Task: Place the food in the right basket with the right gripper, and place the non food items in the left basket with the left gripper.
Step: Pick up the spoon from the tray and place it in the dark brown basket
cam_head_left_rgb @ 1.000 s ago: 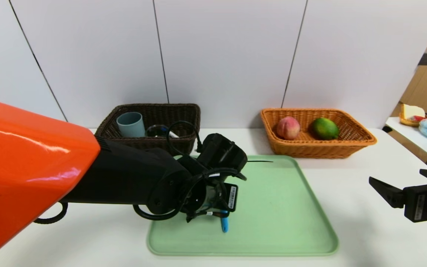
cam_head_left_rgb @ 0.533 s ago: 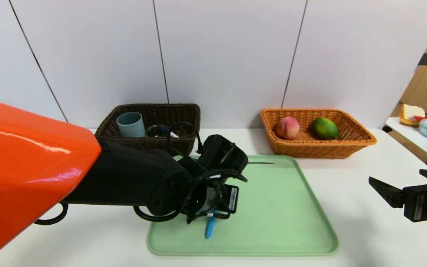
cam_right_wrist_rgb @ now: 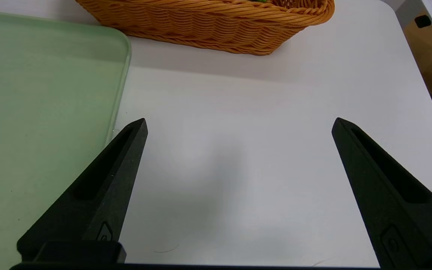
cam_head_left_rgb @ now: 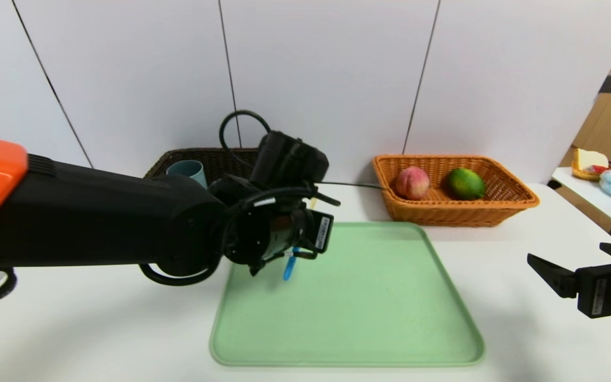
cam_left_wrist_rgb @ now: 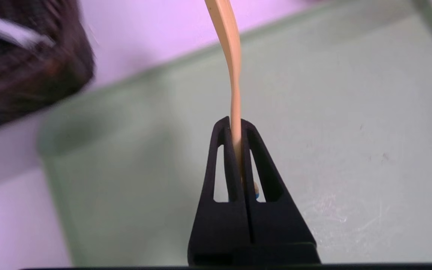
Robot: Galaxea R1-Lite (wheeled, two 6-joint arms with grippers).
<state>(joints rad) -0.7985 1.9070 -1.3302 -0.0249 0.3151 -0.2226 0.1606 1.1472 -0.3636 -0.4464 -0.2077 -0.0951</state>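
My left gripper [cam_left_wrist_rgb: 234, 122] is shut on the spoon [cam_left_wrist_rgb: 231, 56], whose yellow bowl sticks out edge-on past the fingertips. In the head view the spoon's blue handle [cam_head_left_rgb: 288, 268] hangs below the gripper, above the back left corner of the green tray [cam_head_left_rgb: 380, 318]. The dark brown left basket [cam_head_left_rgb: 215, 156] lies just behind the arm and holds the blue-grey cup [cam_head_left_rgb: 188, 170]. A peach [cam_head_left_rgb: 411, 182] and a green citrus [cam_head_left_rgb: 465, 183] lie in the orange right basket [cam_head_left_rgb: 454, 212]. My right gripper [cam_right_wrist_rgb: 238, 123] stands open and empty over bare table, to the right of the tray.
The left arm's black forearm and looping cable [cam_head_left_rgb: 236, 124] cover most of the left basket. A side table [cam_head_left_rgb: 597, 196] with a blue fluffy thing stands at the far right. White wall panels rise close behind both baskets.
The left gripper shut on the spoon, then rose and moved back toward the left basket, lifting the spoon off the tray. The right arm stayed still.
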